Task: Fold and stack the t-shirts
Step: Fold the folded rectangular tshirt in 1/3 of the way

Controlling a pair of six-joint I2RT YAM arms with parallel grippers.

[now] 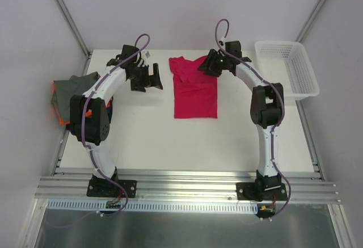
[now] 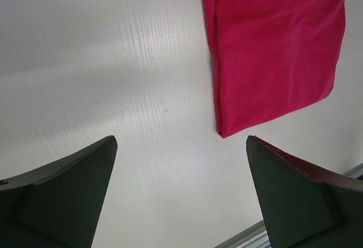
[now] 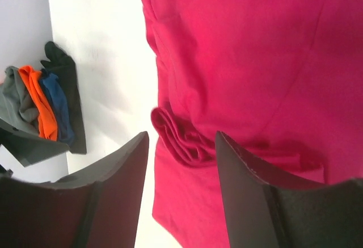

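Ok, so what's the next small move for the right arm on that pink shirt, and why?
Probably lower and close the right fingers on the bunched fold of the pink shirt. That fold lies in the gap between them, they stand apart, and the shirt lies long and narrow, not yet folded short. The left fingers are wide open over the table beside it.

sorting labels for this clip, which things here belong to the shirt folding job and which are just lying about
Part of the job:
- pink t-shirt, in the middle
- pile of t-shirts, grey, orange and dark, at the left edge

Just lying about:
- white basket, far right corner, nothing seen in it
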